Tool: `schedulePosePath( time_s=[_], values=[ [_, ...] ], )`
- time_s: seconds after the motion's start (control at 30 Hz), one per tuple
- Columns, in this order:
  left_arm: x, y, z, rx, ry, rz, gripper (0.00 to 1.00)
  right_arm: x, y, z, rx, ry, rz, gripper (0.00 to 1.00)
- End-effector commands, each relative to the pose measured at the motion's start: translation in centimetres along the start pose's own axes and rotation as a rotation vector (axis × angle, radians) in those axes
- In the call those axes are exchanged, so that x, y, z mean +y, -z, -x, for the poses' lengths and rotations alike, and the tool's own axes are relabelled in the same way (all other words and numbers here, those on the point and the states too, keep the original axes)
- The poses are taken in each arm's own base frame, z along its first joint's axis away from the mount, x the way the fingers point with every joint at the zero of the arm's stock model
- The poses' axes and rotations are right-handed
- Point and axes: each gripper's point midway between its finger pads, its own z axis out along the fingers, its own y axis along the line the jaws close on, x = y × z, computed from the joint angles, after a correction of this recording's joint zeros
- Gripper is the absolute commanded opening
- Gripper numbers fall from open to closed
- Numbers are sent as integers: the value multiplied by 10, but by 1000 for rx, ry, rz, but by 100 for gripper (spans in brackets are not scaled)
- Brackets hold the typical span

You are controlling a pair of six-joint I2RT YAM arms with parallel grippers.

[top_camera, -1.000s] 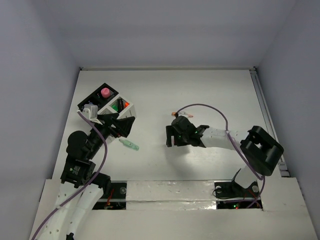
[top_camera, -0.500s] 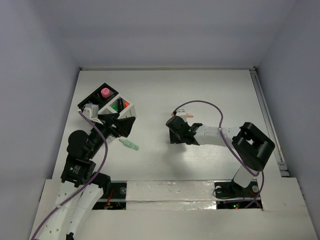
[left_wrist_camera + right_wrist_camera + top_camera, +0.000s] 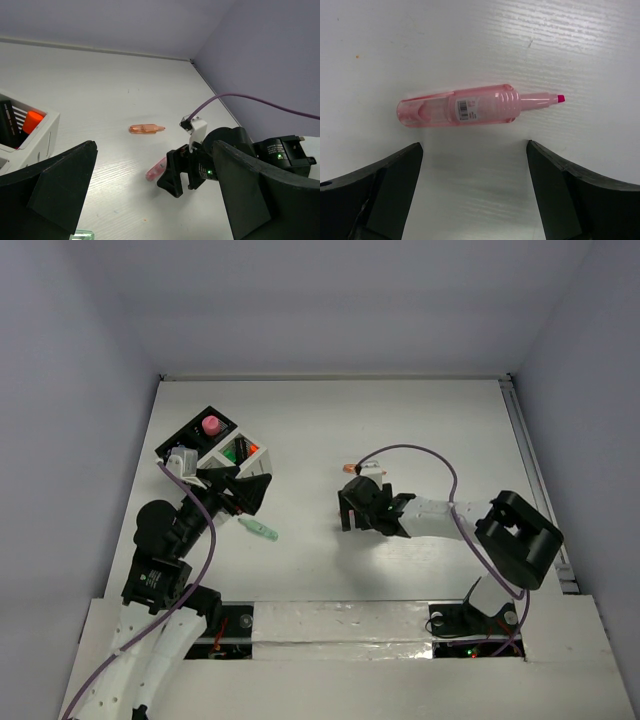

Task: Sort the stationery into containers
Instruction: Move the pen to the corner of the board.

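Note:
A translucent pink highlighter (image 3: 460, 106), uncapped with its tip to the right, lies flat on the white table. My right gripper (image 3: 472, 150) stands open just short of it, its fingers apart on either side and holding nothing. In the left wrist view the same highlighter (image 3: 156, 170) lies by the right gripper (image 3: 186, 184). An orange marker (image 3: 146, 129) lies a little farther off. My left gripper (image 3: 237, 492) is open and empty beside the white container (image 3: 256, 468), which joins the black container (image 3: 190, 428). A mint green marker (image 3: 260, 531) lies near the left gripper.
The black box holds a pink-topped item (image 3: 211, 425). The white box holds green and orange pieces (image 3: 241, 450). A purple cable (image 3: 420, 455) arcs over the right arm. Walls enclose the table on the left, the far side and the right.
The right arm's elbow swung left and then back to the right, while its gripper stayed by the pink highlighter. The left arm has not moved.

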Motion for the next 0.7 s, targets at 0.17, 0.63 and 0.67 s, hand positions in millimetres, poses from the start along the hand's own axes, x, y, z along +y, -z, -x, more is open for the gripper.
schedulePosePath(
  time_s=[0.17, 0.63, 0.67],
  values=[
    [-9, -1, 17, -56, -21, -34, 99, 9, -31, 17, -27, 73, 26, 91],
    [-8, 0, 17, -59, -21, -32, 99, 61, -34, 68, -137, 240, 227, 100],
    [-8, 0, 18, -60, -21, -33, 99, 66, -33, 67, -133, 247, 258, 100]
  ],
)
